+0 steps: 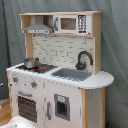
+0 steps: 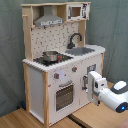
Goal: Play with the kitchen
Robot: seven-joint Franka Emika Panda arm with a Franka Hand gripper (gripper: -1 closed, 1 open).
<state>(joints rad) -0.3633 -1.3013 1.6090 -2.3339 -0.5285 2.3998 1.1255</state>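
No legible text or labels anywhere

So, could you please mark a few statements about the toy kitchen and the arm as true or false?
1. A steel pot sits on the stovetop. True.
2. The black faucet stands beside the stovetop burners. False: it stands at the sink.
3. The microwave is on the upper shelf next to the range hood. True.
4. The gripper is reaching into the sink. False: in the second exterior view it is low, in front of the kitchen and its lower cabinet door.
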